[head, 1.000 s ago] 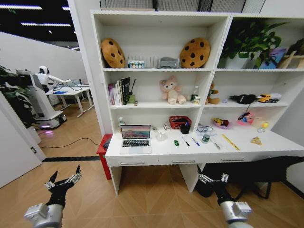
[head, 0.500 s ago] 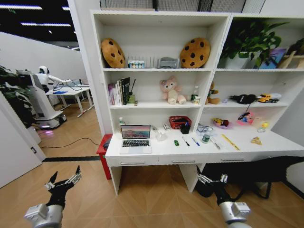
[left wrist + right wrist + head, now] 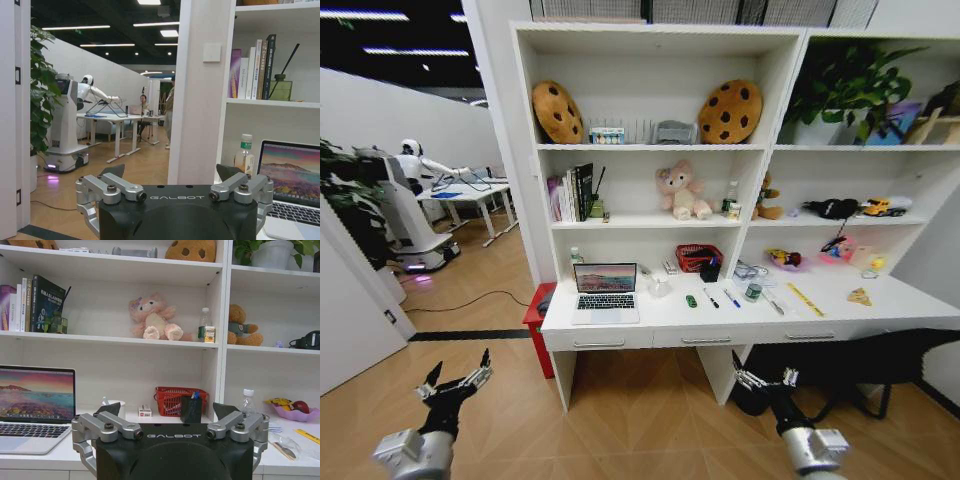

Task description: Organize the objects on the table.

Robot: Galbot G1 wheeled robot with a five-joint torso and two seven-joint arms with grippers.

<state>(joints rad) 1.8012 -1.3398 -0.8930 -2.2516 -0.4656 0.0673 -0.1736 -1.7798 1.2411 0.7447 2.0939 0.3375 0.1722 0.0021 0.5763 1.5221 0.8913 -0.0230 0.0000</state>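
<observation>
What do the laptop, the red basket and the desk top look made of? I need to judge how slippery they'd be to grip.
The slim silver laptop looks like matte brushed metal, judging by its even grey sheen. The red rectangular basket seems to be plastic or coated wire mesh; its open lattice shows. The long white desk top looks like smooth laminate, flat and faintly glossy.

Two cookie cushions sat on the top shelf. A pink bear and books stood one shelf down. A red basket sat lower, a plant upper right.
</observation>
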